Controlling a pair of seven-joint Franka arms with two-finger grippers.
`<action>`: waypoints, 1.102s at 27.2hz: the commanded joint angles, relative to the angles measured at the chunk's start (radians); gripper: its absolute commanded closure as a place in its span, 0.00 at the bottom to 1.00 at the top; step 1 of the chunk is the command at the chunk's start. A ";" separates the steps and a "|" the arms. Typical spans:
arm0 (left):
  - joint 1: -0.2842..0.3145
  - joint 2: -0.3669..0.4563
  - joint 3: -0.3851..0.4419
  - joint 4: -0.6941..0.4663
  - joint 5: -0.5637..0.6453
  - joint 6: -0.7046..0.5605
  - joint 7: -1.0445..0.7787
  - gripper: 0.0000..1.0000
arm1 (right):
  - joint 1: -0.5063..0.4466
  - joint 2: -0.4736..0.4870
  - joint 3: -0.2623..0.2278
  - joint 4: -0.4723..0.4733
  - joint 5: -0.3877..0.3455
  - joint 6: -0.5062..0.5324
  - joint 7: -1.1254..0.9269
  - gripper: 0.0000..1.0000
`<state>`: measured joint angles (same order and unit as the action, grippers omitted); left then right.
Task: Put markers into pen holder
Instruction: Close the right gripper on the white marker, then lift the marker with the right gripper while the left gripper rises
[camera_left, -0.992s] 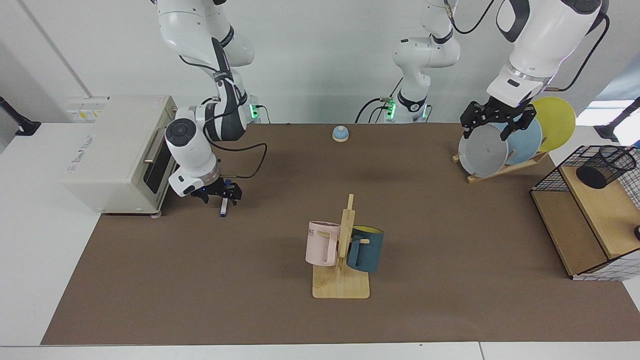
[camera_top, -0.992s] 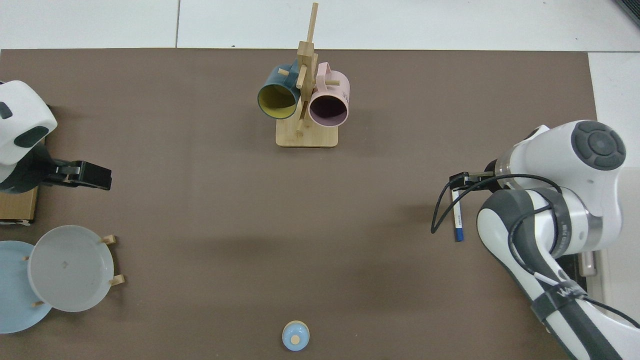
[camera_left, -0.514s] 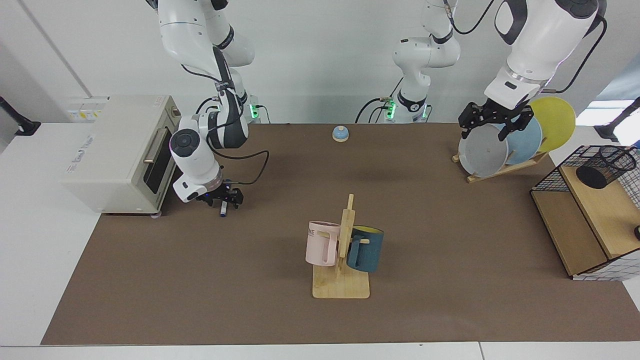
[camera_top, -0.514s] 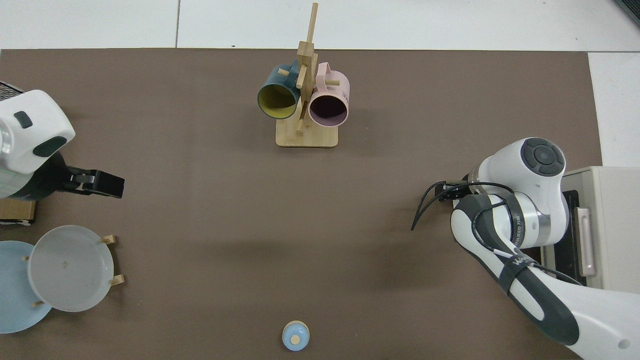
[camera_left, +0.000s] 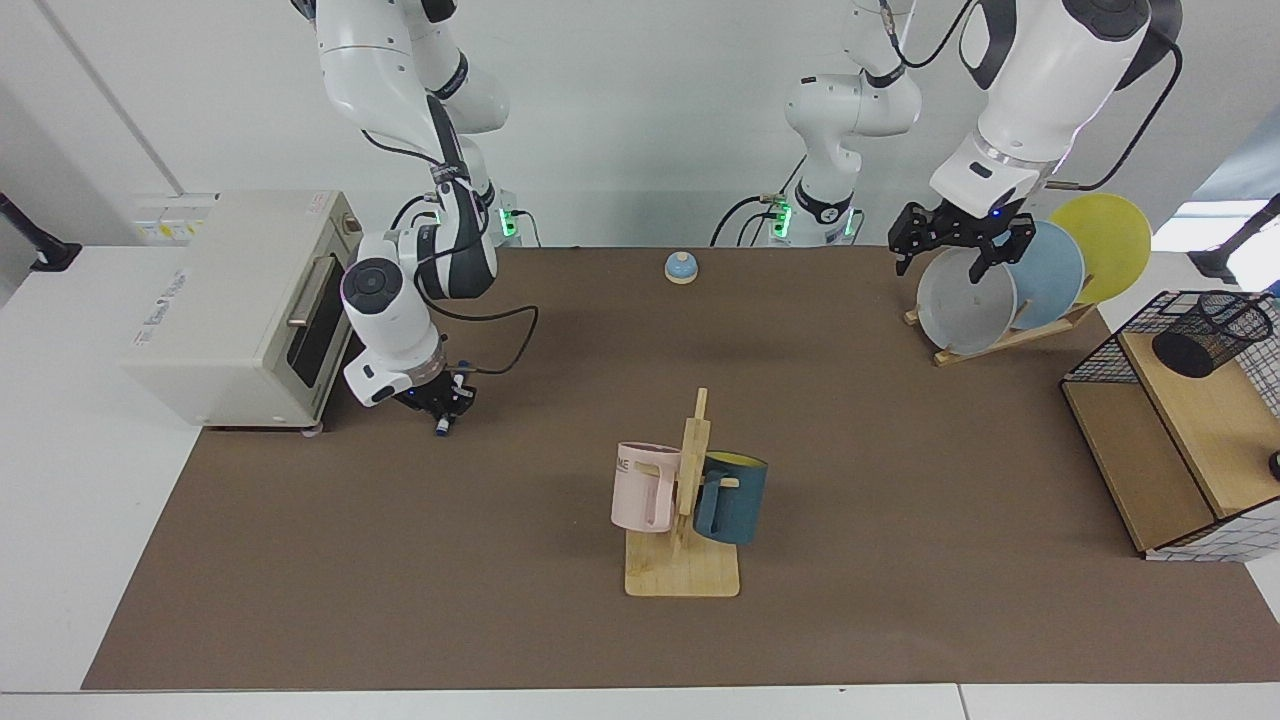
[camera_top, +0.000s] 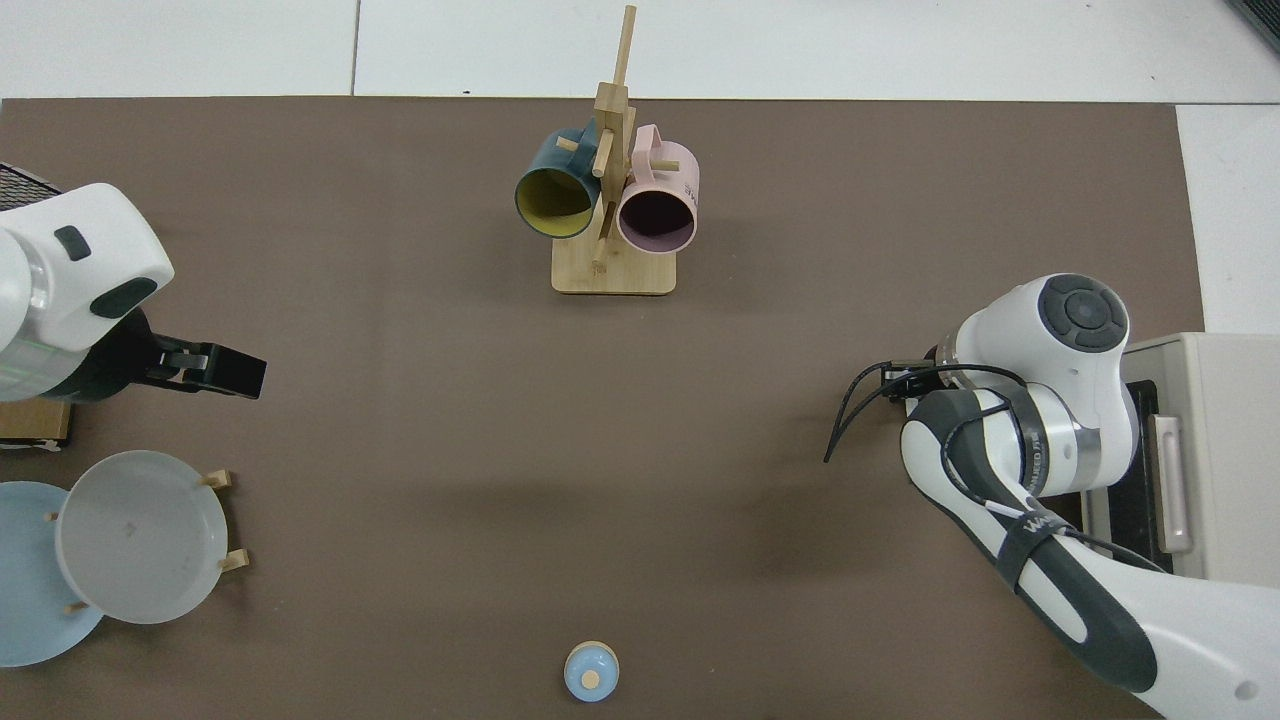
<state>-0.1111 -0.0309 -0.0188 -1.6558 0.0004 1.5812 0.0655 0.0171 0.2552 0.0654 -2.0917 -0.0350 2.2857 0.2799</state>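
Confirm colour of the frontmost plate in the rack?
Grey plate; clearest in the facing view.

Robot lab: two arms at a staged table (camera_left: 900, 620).

A matt brown mat (camera_left: 500, 560) covers the desk. The mug rack (camera_left: 683, 575) and shelf boards (camera_left: 1210, 420) look like pale wood. The pen holder (camera_left: 1210, 335) is black wire mesh. Both arms' shells (camera_left: 385, 310) are glossy white plastic.

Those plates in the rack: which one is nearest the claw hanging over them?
The grey plate, the front one in the wooden rack. The left claw hangs by its upper rim; the blue plate and yellow plate stand behind.
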 joint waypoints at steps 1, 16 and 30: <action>-0.015 -0.029 0.013 -0.033 0.004 0.010 0.005 0.00 | -0.002 -0.004 0.008 0.082 0.058 -0.119 0.125 1.00; -0.012 -0.041 0.013 -0.081 -0.019 0.022 0.184 0.00 | 0.156 -0.076 0.008 0.357 0.336 -0.595 0.669 1.00; -0.039 -0.112 0.011 -0.234 -0.246 0.158 0.836 0.00 | 0.165 0.012 0.008 0.630 0.466 -0.750 1.105 1.00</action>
<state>-0.1388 -0.0881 -0.0210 -1.8167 -0.1546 1.6882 0.6942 0.1656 0.2232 0.0565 -1.5710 0.4115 1.5716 1.1416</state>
